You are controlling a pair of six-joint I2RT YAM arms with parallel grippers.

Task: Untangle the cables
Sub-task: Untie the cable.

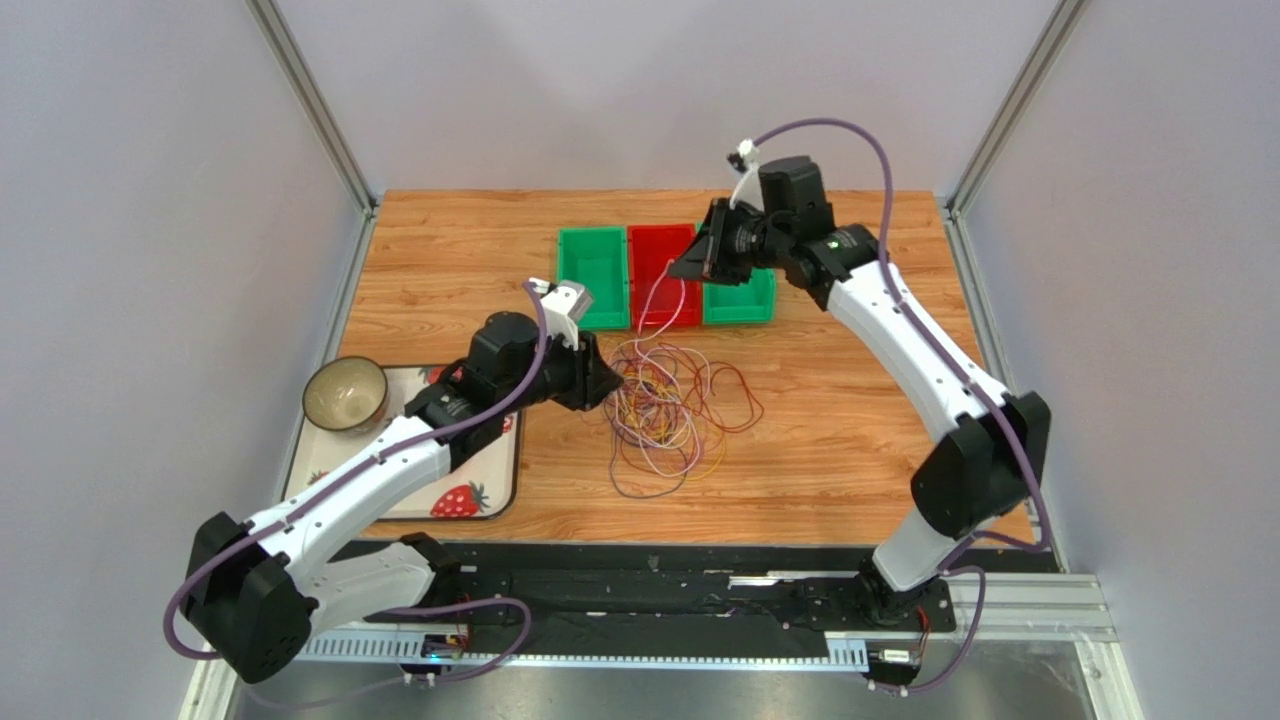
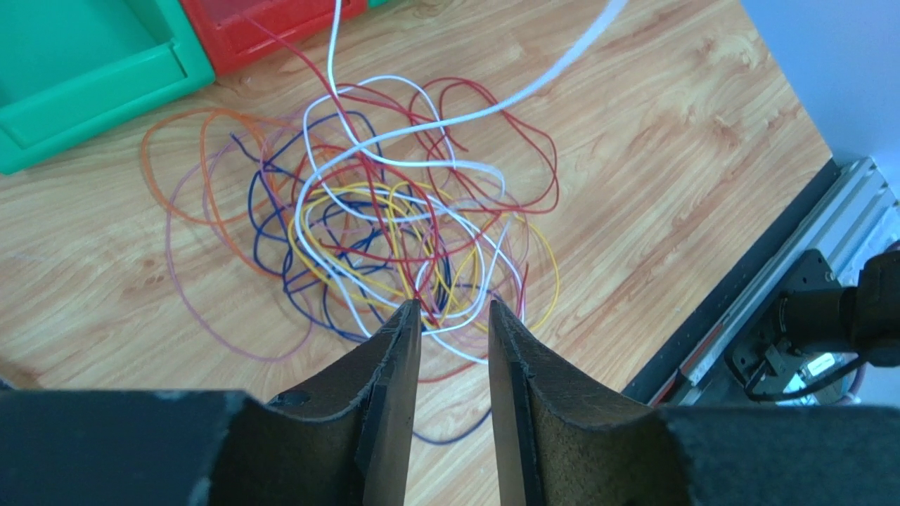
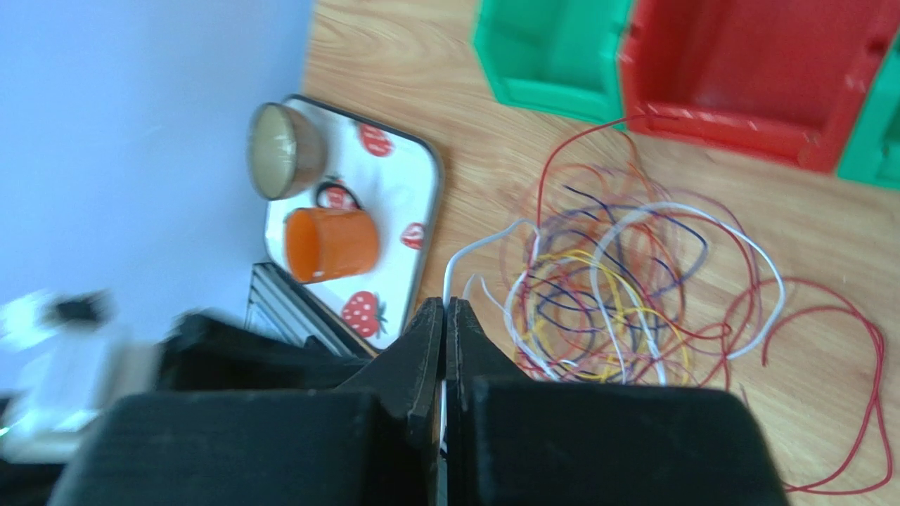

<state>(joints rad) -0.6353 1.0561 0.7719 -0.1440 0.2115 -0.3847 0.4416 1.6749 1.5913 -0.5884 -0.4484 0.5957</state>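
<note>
top view, cables (image 1: 669,413): loose multicolour heap on the wooden table (image 1: 842,435), just right of centre frame, right below the bins
top view, bins: green bin (image 1: 594,278), red bin (image 1: 658,270) and second green bin (image 1: 744,300), in a row at upper centre
top view, my left claw (image 1: 609,380): down at the left edge of the heap
top view, my right claw (image 1: 684,267): up by the red bin and the second green bin; can't read the jaws from here tbh
top view, tray (image 1: 496,488): strawberry print, lower left, with a bowl (image 1: 344,395) at its upper left corner and my left arm crossing over it
left wrist, my left claw: partway open, with a clear gap between the fingers (image 2: 396,358); a few strands show through the gap at the tips, nothing looks pinched
left wrist, cables: tangle fills centre frame just past my fingertips, with purple, yellow, red, orange and white loops all crossing
left wrist, white cable (image 2: 549,63): lifts out of the heap and runs off the upper right of the frame
left wrist, bins: green bin upper left, red bin next to it at the top edge
right wrist, my right claw: clamped tight on the white cable, which comes out at the tips in lower centre frame and runs over to the heap
right wrist, cables: right of centre, below the red bin
right wrist, tray: left of centre, carrying the bowl plus an orange cup (image 3: 330,245); picture's a bit blurry
</note>
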